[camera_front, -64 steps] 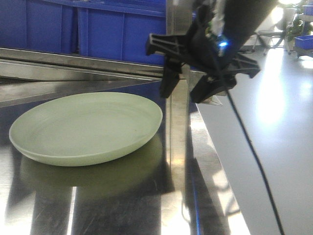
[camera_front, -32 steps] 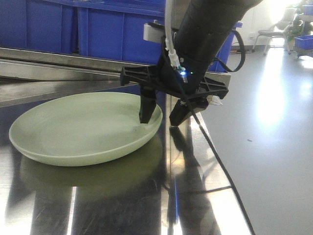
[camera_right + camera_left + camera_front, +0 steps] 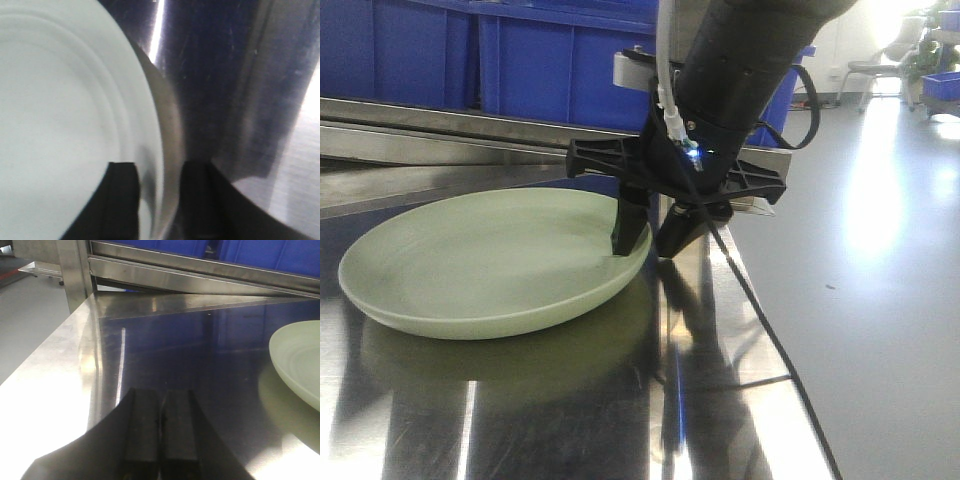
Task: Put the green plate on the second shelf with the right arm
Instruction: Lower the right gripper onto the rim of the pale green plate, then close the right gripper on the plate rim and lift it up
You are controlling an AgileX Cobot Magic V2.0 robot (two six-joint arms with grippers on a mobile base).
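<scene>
From the front, I see the green plate (image 3: 495, 262) lying on the steel desk (image 3: 560, 420). My right gripper (image 3: 655, 238) is spread astride its right rim, one finger inside and one outside. The left wrist view shows the left gripper (image 3: 160, 425) pressed together over the desk, with the plate at the right. The right wrist view shows the rim between the parted fingers.

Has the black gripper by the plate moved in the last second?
Yes. The right gripper dropped down and leftward, and now straddles the rim of the unmoved pale green round plate.
</scene>
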